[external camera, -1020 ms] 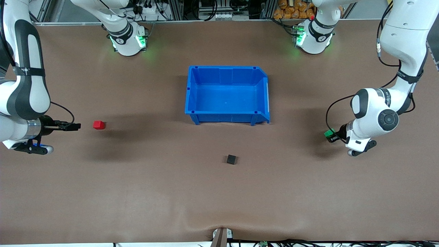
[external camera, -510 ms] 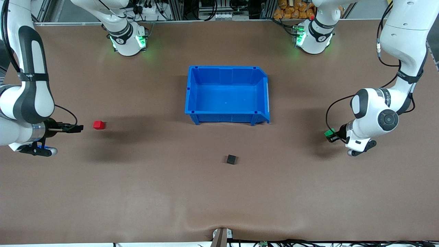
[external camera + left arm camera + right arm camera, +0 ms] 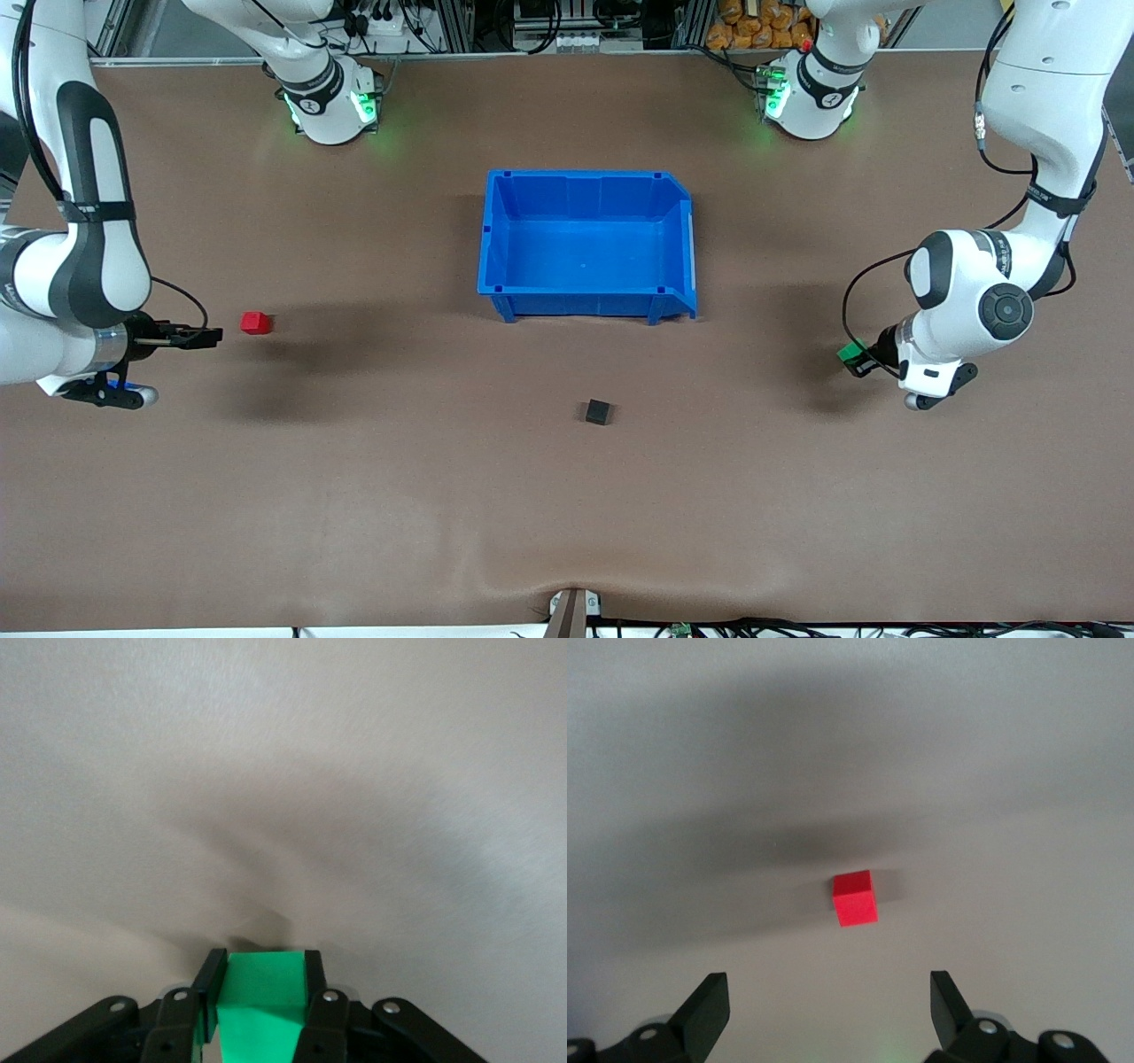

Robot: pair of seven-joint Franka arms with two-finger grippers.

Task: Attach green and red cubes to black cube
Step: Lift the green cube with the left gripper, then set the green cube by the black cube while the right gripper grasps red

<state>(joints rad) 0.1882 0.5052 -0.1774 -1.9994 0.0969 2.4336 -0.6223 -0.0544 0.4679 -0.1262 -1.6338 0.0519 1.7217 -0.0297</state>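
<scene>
The green cube (image 3: 850, 352) (image 3: 263, 983) is clamped between the fingers of my left gripper (image 3: 854, 356) (image 3: 262, 967), low over the brown table near the left arm's end. The red cube (image 3: 255, 322) (image 3: 855, 898) rests on the table toward the right arm's end. My right gripper (image 3: 205, 336) (image 3: 830, 992) points at the red cube a short way off, open, with nothing between its fingers. The black cube (image 3: 598, 411) sits alone on the table, nearer to the front camera than the blue bin.
A blue bin (image 3: 498, 237) with nothing in it stands at the table's middle, between the two arm bases. A small bracket (image 3: 571, 610) juts up at the table's edge closest to the front camera.
My right gripper has slid closer to the red cube. My left gripper has finished shutting on the green cube and shifted slightly with it.
</scene>
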